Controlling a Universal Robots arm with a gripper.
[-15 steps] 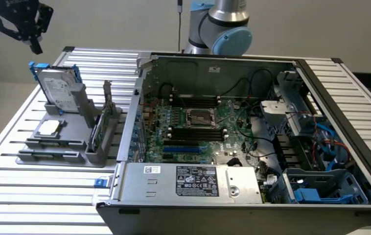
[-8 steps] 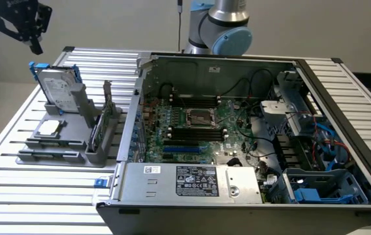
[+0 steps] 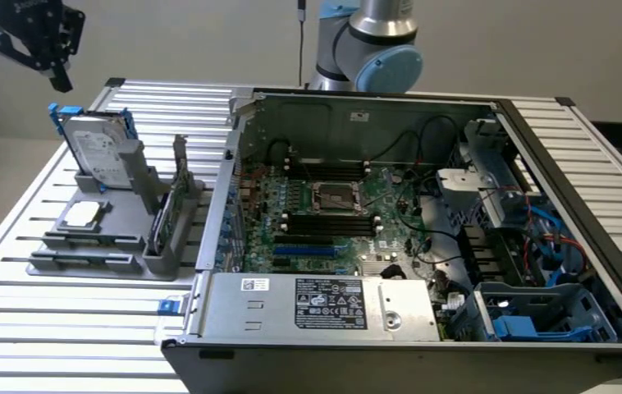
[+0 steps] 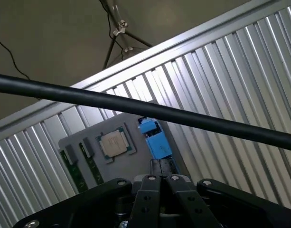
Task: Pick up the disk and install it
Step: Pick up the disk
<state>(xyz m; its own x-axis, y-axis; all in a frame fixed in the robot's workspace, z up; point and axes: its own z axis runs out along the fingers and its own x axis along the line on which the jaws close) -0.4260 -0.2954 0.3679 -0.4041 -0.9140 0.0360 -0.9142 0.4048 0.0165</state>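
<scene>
Gripper: we find the gripper (image 3: 59, 80) poised high at the exterior view's far left, jaws pressed together and pinching nothing.
Disk: the disk (image 3: 98, 148) stands on edge in the grey rack (image 3: 125, 264), left of the open computer case (image 3: 355, 115), blue carrier uppermost.
Relation: the disk lies just below the jaws, apart from them (we see no contact); its long axis runs upright, pointing up at them.
Stage: we judge the pick not yet made.
</scene>
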